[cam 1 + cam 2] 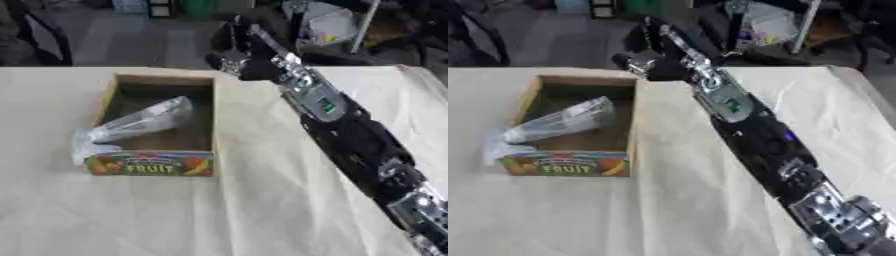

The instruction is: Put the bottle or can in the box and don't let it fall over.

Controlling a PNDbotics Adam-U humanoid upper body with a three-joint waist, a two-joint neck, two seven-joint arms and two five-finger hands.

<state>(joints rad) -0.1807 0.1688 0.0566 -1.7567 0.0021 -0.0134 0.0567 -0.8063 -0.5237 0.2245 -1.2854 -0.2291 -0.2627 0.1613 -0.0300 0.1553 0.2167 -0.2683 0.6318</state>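
At the left of your view sits the cardboard box (157, 122), open at the top, with a colourful front panel (150, 164) that reads FRUIT and shows pictures of fruit. It rests on the counter (262, 200), which is covered by a pale, creased cloth.

Inside the box you have the clear plastic bottle (140, 121). It is not upright: it lies tilted on a diagonal, its upper end pointing toward the far right part of the box's interior and its lower end resting over the near left corner of the box. At that corner a pale, whitish part of it (85, 146) pokes out past the box's left wall and hangs over the rim. Whether that end is the cap or the base you cannot tell from these views.

Moving right, your right hand (651, 56) is at the far edge of the counter, just beyond the box's far right corner and clear of the bottle. It holds nothing. Its dark fingers (651, 30) point up and away from you, toward the floor behind the counter, and look partly curled, though the hand is blurred against the dark clutter behind it.

From the hand, the right arm (754, 135) runs diagonally down to the lower right corner of your view, black with silver joints and a small green mark on the forearm. It passes over the bare cloth to the right of the box without touching it.

Your left hand does not show in either eye.
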